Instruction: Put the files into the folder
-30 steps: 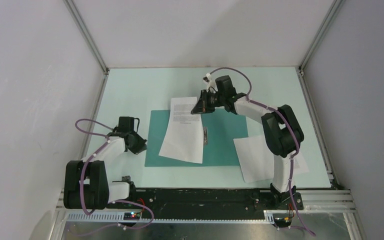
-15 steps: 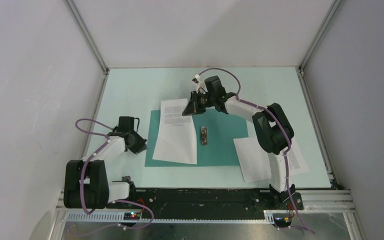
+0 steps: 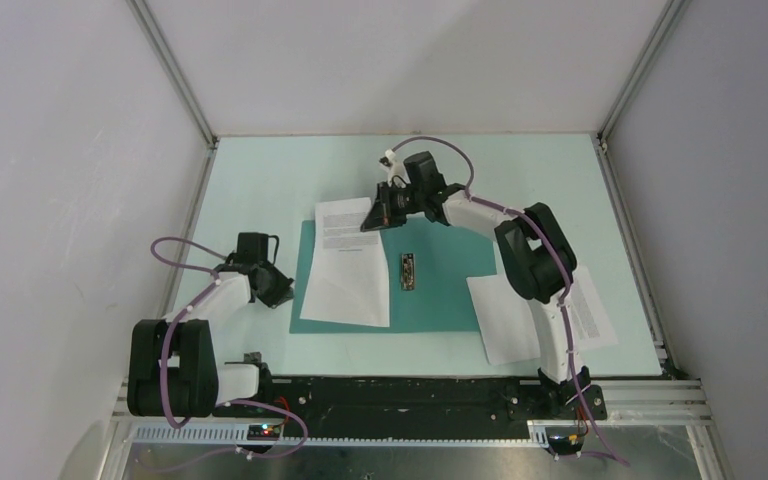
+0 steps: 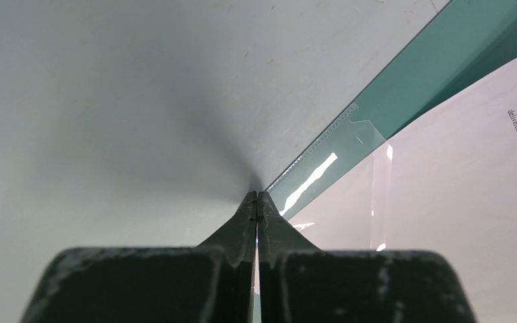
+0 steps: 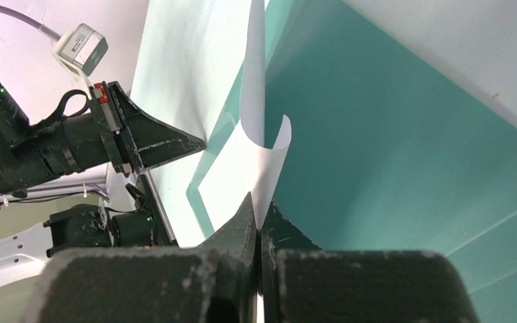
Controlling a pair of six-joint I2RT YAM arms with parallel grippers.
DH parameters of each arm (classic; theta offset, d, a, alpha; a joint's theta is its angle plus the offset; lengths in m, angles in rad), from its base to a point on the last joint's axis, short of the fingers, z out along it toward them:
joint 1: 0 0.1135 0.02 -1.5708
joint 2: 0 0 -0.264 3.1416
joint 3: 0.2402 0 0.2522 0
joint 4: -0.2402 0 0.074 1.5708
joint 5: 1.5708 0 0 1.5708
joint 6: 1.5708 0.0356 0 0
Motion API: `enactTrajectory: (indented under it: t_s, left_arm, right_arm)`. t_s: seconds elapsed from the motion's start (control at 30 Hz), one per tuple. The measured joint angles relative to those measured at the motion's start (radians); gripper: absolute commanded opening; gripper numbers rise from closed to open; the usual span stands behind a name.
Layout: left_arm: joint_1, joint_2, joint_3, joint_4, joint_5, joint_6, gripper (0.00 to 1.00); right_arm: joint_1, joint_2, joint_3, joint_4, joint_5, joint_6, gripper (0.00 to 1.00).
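The teal folder [image 3: 445, 290] lies open in the middle of the table, its metal clip [image 3: 409, 272] showing on the spine. One white sheet [image 3: 345, 270] lies on its left half, printed text at the far end. My right gripper [image 3: 368, 220] is shut on that sheet's far right corner, which curls up from the jaws [image 5: 259, 155] over the folder [image 5: 390, 134]. The second sheet [image 3: 515, 320] lies on the table at the right, partly under the right arm. My left gripper [image 3: 288, 293] is shut, its tips [image 4: 257, 196] at the folder's left edge [image 4: 444, 60].
Grey walls with aluminium frame posts close in the pale table [image 3: 260, 180] on three sides. The arm bases and a black rail [image 3: 400, 395] run along the near edge. The left arm and its gripper show in the right wrist view [image 5: 198, 142].
My right gripper has moved left, dragging the sheet leftward onto the folder's left half and uncovering the metal clip. The left arm has not moved.
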Motion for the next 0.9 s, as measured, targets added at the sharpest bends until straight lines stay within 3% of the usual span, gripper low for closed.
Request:
enactTrajectory:
  t_s: [0.9]
  left_arm:
    - [0.000, 0.004, 0.003, 0.001, 0.002, 0.000, 0.00]
  right_arm:
    - [0.042, 0.073, 0.093, -0.022, -0.075, -0.013, 0.00]
